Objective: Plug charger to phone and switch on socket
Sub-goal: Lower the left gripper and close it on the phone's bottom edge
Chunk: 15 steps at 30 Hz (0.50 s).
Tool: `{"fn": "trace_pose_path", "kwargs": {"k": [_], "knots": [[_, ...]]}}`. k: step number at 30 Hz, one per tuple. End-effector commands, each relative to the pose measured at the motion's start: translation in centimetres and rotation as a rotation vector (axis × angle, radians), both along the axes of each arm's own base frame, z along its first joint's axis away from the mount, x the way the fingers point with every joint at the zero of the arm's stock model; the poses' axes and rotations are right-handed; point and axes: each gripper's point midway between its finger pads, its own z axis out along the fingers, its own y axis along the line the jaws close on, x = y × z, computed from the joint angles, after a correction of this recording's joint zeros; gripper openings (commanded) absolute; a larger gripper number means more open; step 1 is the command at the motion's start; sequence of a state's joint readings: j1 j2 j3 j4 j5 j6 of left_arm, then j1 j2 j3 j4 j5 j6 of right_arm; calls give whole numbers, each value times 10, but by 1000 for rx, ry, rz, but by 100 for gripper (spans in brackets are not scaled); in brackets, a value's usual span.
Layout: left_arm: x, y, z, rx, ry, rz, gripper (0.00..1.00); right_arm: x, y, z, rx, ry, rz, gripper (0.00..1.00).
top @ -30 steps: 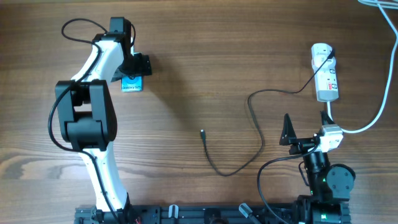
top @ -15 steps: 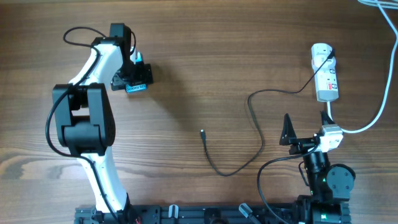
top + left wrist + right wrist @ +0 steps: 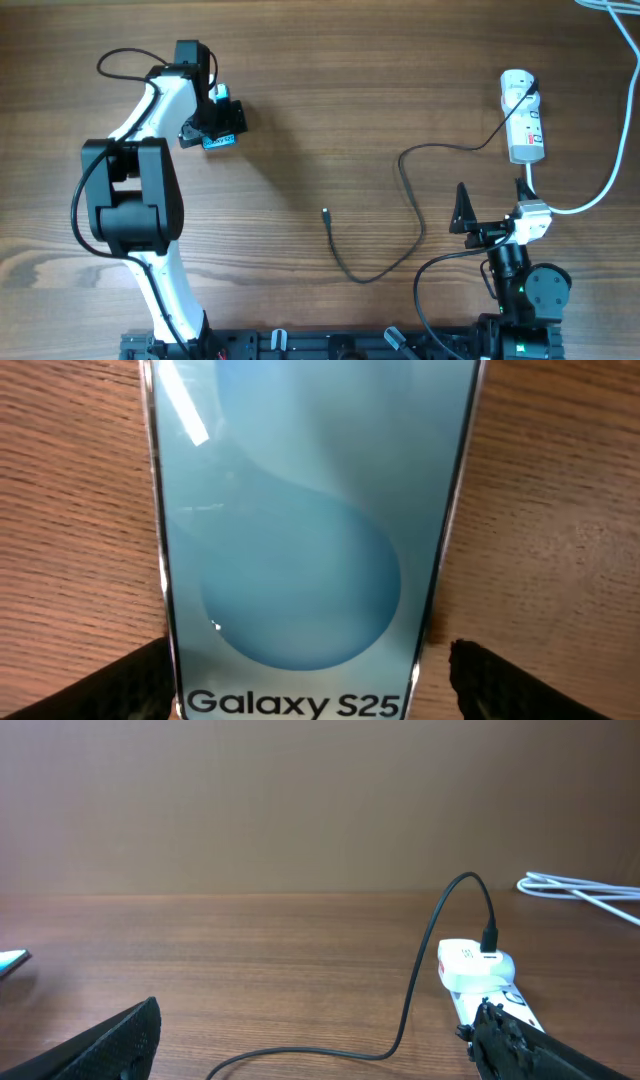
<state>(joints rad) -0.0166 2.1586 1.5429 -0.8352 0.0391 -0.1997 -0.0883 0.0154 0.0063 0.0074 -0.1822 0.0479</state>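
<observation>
The phone (image 3: 300,540), light blue with "Galaxy S25" text, lies on the wooden table and fills the left wrist view. From overhead only its ends (image 3: 216,141) show under my left gripper (image 3: 212,128). My left gripper (image 3: 310,700) is open and straddles the phone's lower end, with a gap at the right finger. The charger cable (image 3: 418,225) runs from the socket (image 3: 523,118) in loops to its plug tip (image 3: 326,213), which lies free mid-table. My right gripper (image 3: 490,205) is open and empty, with the socket (image 3: 480,970) and cable (image 3: 415,990) in front of it.
A thick white cord (image 3: 610,170) runs from the far right edge toward my right arm and also shows in the right wrist view (image 3: 580,890). The phone's edge (image 3: 10,960) shows at the far left of that view.
My left gripper has turned slightly and shifted; the phone's lower end now sits tilted and its far end peeks out. Little has moved in the last half second. The right arm is still.
</observation>
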Motion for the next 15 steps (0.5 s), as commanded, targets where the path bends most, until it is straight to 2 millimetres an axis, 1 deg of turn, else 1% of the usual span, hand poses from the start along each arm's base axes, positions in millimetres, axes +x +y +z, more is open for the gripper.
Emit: {"fn": "trace_pose_path", "kwargs": {"k": [1,3,7,15], "knots": [[-39,-15,-60,-89,174,20,87,0,0,3,6,-12,-1,100],[-40,-15,-60,-88,176,20,85,0,0,3,6,-12,-1,100],[-40,-16,-60,-88,176,15,77,0,0,3,6,-12,-1,100],[-41,-29,-60,-79,177,-20,76,0,0,3,6,-12,-1,100]]}}
